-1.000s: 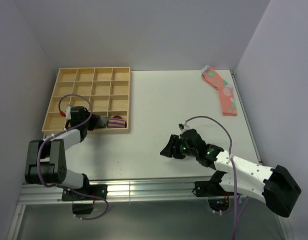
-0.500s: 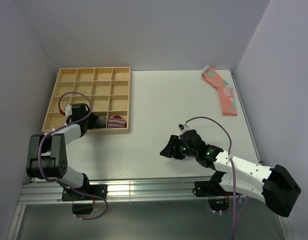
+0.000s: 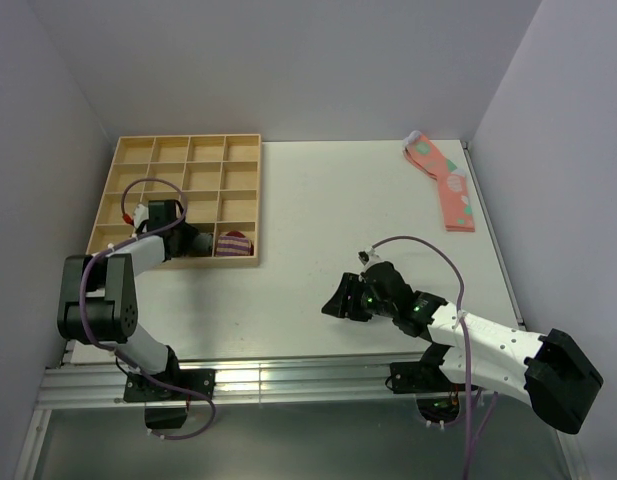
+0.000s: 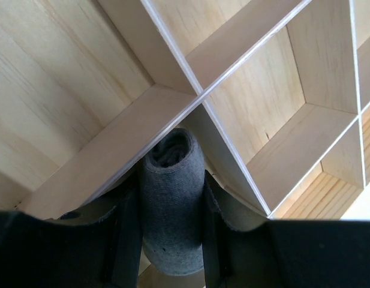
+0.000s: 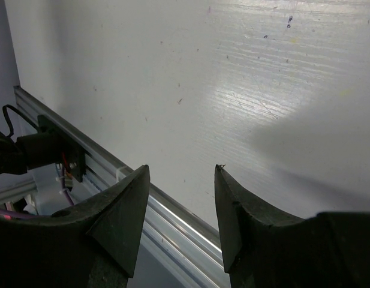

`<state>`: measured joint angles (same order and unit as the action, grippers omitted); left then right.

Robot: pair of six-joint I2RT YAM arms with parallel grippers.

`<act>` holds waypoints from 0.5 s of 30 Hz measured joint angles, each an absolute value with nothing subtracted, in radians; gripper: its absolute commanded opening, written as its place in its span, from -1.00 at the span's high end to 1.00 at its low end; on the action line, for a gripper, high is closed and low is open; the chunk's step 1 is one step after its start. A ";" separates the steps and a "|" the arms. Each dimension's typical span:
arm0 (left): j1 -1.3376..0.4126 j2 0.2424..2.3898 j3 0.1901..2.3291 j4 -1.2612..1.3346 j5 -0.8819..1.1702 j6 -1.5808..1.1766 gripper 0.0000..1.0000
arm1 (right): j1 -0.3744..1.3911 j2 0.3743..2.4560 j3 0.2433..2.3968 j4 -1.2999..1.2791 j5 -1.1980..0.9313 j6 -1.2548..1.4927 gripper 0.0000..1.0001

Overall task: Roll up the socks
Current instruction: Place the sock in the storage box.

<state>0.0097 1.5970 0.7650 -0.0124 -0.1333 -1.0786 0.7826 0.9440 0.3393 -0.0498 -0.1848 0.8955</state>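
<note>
In the wooden tray (image 3: 174,139) on the counter's (image 5: 190,72) left side, the left pincer (image 4: 171,192) clamps the rolled grey sock (image 4: 171,234) between both fingers. The sock's end meets a divider junction, one compartment left of the purple-striped bundle (image 3: 234,243). The right pincer (image 5: 182,180) stands wide over bare counter beside the near edge rail (image 5: 173,222), well apart from the sock.
</note>
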 measured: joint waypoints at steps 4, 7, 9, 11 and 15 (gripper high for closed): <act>0.006 1.612 0.791 -0.046 -0.141 -1.079 0.71 | 0.783 0.944 0.339 -0.045 -0.185 0.897 -0.09; 0.004 1.612 0.791 -0.047 -0.148 -1.079 0.56 | 0.783 0.944 0.339 -0.044 -0.185 0.897 -0.09; 0.003 1.612 0.791 -0.048 -0.150 -1.079 0.47 | 0.783 0.944 0.339 -0.044 -0.185 0.898 -0.09; 0.001 1.612 0.792 -0.049 -0.154 -1.079 0.39 | 0.783 0.944 0.339 -0.044 -0.185 0.900 -0.09; -0.001 1.612 0.797 -0.059 -0.163 -1.079 0.21 | 0.783 0.944 0.335 -0.044 -0.186 0.900 -0.09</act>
